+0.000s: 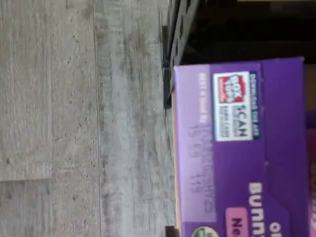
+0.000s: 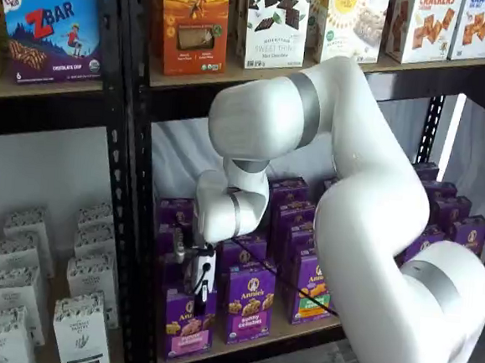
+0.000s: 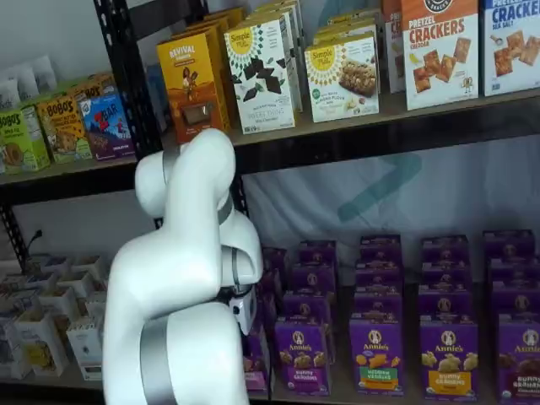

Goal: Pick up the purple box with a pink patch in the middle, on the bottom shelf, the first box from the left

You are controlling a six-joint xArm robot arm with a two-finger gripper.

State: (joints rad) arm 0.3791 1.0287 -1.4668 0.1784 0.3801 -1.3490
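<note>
Closing on the purple box (image 2: 186,322), low left of centre in a shelf view; whether my gripper (image 2: 199,289) holds it I cannot tell. Next, confirm grip, then lift out.

We read "SCAN" and "BUNNY" on the purple box (image 1: 242,148). Shelf views: "Annie's" on the purple cartons (image 3: 375,353), "ZBAR" on a blue box (image 2: 51,33), "CRACKERS" on a white box (image 3: 439,51), "Simple Mills" on another (image 3: 261,72).
</note>
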